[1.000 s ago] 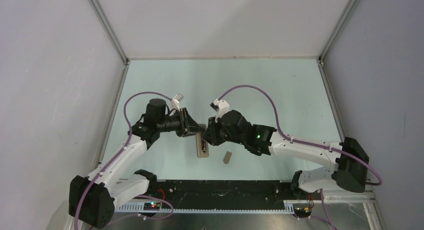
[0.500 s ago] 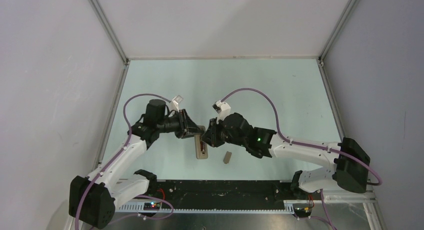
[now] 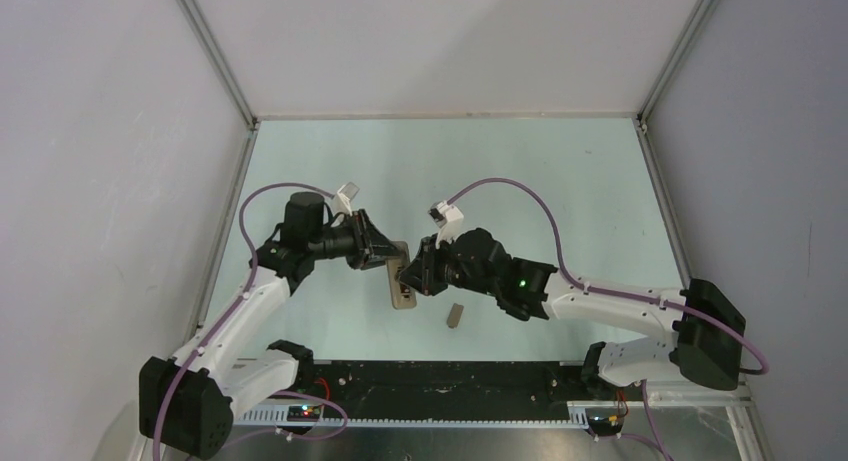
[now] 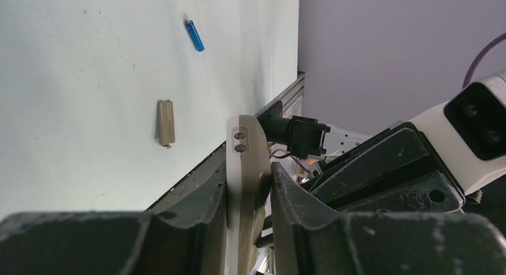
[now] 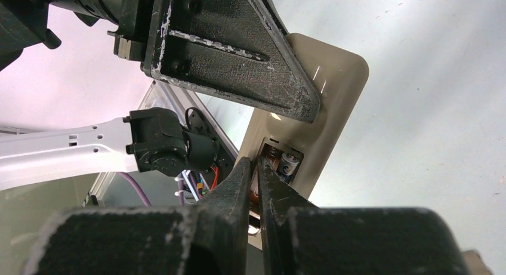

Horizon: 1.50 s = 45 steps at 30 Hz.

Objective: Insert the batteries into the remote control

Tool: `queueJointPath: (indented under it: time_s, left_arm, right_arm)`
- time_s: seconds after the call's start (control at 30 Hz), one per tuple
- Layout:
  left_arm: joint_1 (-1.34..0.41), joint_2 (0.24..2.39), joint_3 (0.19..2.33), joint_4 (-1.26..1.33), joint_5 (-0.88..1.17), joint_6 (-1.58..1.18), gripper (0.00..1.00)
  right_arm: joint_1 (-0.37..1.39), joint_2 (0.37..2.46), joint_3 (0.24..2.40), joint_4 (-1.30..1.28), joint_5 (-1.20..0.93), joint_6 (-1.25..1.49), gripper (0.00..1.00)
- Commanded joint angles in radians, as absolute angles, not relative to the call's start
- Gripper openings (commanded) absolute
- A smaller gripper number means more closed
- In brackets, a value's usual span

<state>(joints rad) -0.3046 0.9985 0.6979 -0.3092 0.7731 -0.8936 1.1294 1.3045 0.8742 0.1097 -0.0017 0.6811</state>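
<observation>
My left gripper (image 4: 249, 167) is shut on the remote control (image 4: 244, 144), which it holds edge-on with the beige back turned toward the right arm. From above, the remote control (image 3: 405, 299) hangs between the left gripper (image 3: 395, 261) and the right gripper (image 3: 408, 278). In the right wrist view the open battery bay of the remote control (image 5: 334, 96) holds one dark battery (image 5: 289, 163). The right gripper (image 5: 256, 161) is shut, its tips at the bay beside that battery. The blue battery (image 4: 194, 35) lies on the table.
The small beige-grey cover piece (image 3: 455, 314) (image 4: 165, 122) lies on the table just right of the remote, near the black front rail (image 3: 450, 376). The two arms sit very close together. Metal frame posts and grey walls enclose the table.
The left arm has drawn back and up a little, tilting the remote. The right gripper has shifted slightly upward.
</observation>
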Motion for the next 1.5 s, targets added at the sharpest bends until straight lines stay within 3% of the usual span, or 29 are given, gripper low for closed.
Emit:
queueJointPath:
  time_s: [0.0,0.23,0.43,0.57,0.87,1.47]
  left_arm:
    - [-0.293,0.965,0.781,-0.213,0.857,-0.969,0.00]
    - [-0.293,0.952,0.759,-0.215,0.856,-0.892,0.00]
    - [-0.295,0.949,0.721,-0.228,0.857,-0.843,0.00]
    - [-0.295,0.948,0.713,-0.237,0.858,-0.821,0.00]
    - [-0.304,0.941,0.718,-0.251,0.890,-0.773,0.00]
    - [-0.317,0.959,0.723,-0.261,0.879,-0.760,0.00]
  right_arm:
    - [1.142,1.297,0.842,0.062,-0.042,0.671,0.12]
    - [1.115,1.255,0.895,0.050,-0.055,0.664,0.16]
    - [1.114,1.221,0.979,0.017,-0.039,0.643,0.34]
    - [1.114,1.207,0.994,0.008,-0.013,0.634,0.36]
    - [1.119,1.246,1.036,-0.064,0.093,0.582,0.27]
    - [1.150,1.339,1.055,-0.115,0.099,0.553,0.14]
